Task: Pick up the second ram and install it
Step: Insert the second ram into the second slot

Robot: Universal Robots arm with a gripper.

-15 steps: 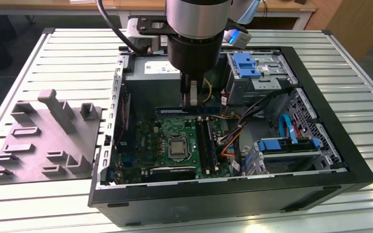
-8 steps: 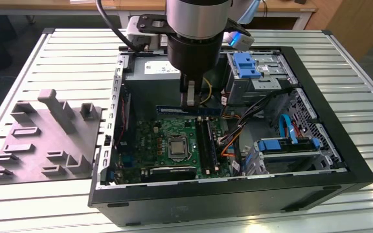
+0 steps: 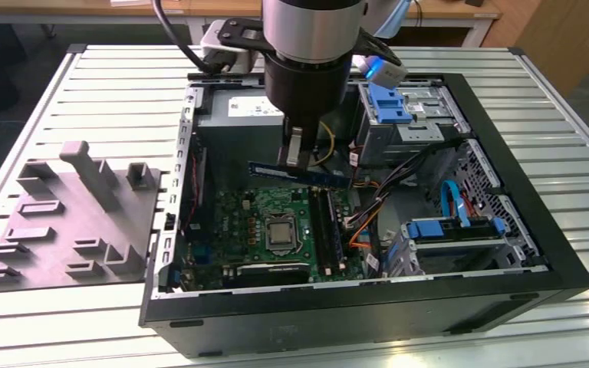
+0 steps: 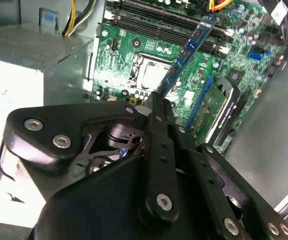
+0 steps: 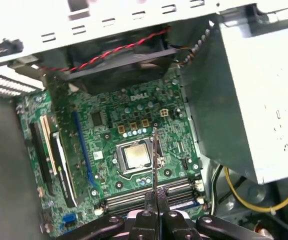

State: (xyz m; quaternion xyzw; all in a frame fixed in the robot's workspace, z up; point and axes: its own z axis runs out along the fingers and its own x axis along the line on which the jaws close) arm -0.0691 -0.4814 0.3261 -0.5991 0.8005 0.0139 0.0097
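Observation:
The second ram (image 3: 320,176) is a thin bluish strip with dark chips, hanging level above the green motherboard (image 3: 243,222) inside the open computer case. My gripper (image 3: 292,161) reaches down from above and is shut on the stick near its middle. In the second wrist view the second ram (image 4: 186,50) runs out from my gripper (image 4: 156,97) over the board. In the first wrist view the second ram (image 5: 154,160) appears edge-on above the silver socket (image 5: 136,156), near the long black slots (image 5: 149,195).
A grey power supply (image 3: 238,107) and a blue-tabbed drive cage (image 3: 389,103) stand at the back of the case. Orange and black cables (image 3: 361,230) lie beside the slots (image 3: 325,222). A grey moulded fixture (image 3: 70,222) sits on the slatted table at the exterior view's left.

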